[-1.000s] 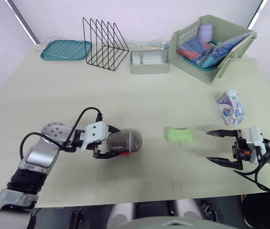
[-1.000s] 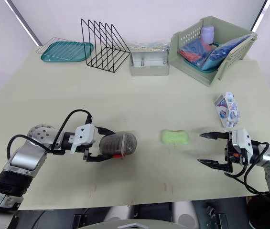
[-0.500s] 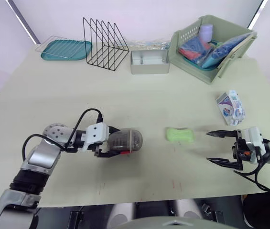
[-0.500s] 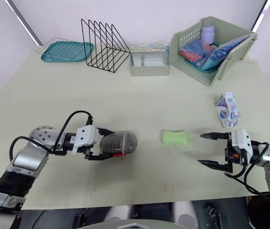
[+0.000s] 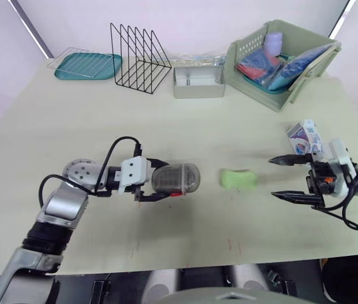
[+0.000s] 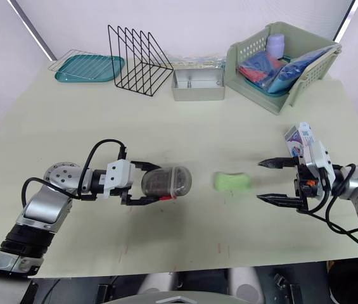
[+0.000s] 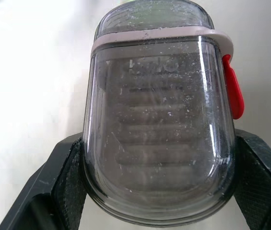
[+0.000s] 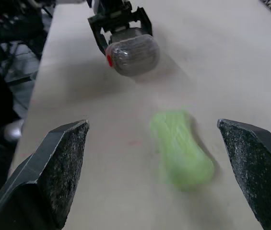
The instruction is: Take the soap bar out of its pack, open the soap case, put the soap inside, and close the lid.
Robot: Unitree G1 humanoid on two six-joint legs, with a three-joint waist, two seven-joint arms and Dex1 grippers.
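A green soap bar (image 5: 239, 178) lies bare on the table near the middle, also seen ahead of my right gripper's fingers (image 8: 181, 153). To its left my left gripper (image 5: 165, 180) is shut on the smoky grey soap case (image 5: 179, 179), which lies on its side with the lid closed and a red latch (image 7: 235, 93) on one edge. My right gripper (image 5: 272, 177) stands open just right of the soap, its fingers (image 8: 58, 163) wide apart with nothing between them. The white printed soap pack (image 5: 305, 138) lies behind the right gripper.
Along the back stand a green basket (image 5: 255, 82) full of packets, a metal tin (image 5: 198, 82), a black wire rack (image 5: 139, 58) and a teal tray (image 5: 87, 66). The table's front edge runs close below both grippers.
My left gripper has carried the soap case to the right, closer to the soap. My right gripper has moved away from the front edge and now sits level with the soap, still open.
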